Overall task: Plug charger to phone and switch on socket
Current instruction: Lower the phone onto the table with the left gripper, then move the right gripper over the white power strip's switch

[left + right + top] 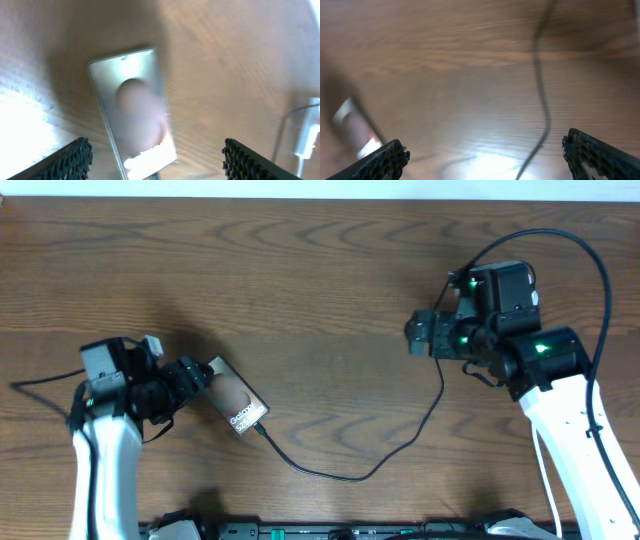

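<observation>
The phone (234,399) lies slanted on the wooden table at the left, its lettered end toward the lower right. It fills the middle of the left wrist view (132,100). The charger (350,477) is a thin black cable whose tip meets the phone's lettered end, then loops right and up toward the right arm. My left gripper (198,376) is open over the phone's unlettered end, with the jaws wide apart (157,160). My right gripper (415,331) is open and empty above the cable (542,110). The socket cannot be made out for certain.
A small white piece with a thin cord (306,132) shows blurred at the right edge of the left wrist view. The phone also appears far left in the right wrist view (352,125). Dark equipment with green lights (300,532) lines the table's front edge.
</observation>
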